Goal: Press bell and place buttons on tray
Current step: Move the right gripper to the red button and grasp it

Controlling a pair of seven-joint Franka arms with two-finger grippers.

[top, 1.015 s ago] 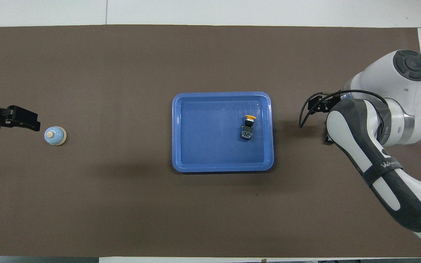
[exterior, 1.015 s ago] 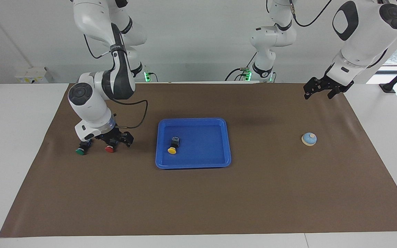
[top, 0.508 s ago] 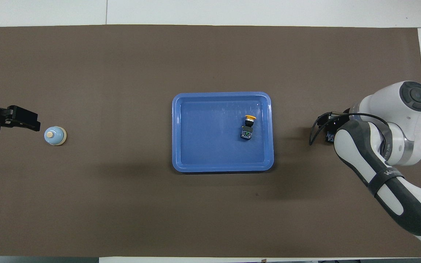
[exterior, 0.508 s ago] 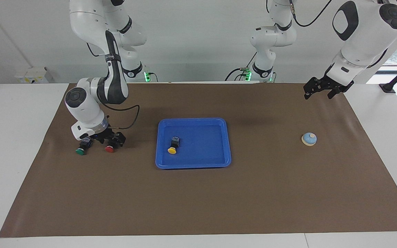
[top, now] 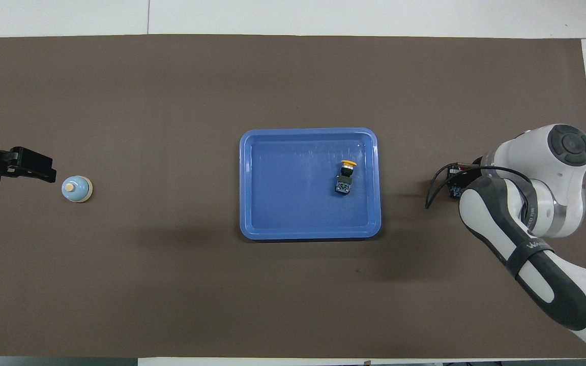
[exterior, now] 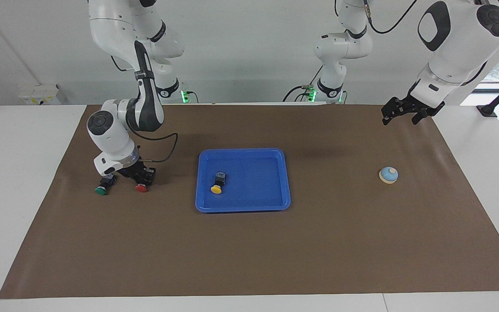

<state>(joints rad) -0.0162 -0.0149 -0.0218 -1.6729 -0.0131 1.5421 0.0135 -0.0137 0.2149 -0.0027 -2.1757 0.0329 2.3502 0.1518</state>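
Observation:
The blue tray lies mid-table with the yellow button lying in it. The red button and green button lie on the brown mat toward the right arm's end. My right gripper is down at the mat, right at the red button's black body. In the overhead view the right arm hides both buttons except a bit of a body. The bell stands toward the left arm's end. My left gripper waits raised beside the bell, open and empty.
A brown mat covers most of the white table. A black cable loops from the right wrist toward the tray.
The right arm's wrist has swung and its gripper has closed in on the red button, which shifted slightly. The left arm, bell, tray and yellow button have not moved.

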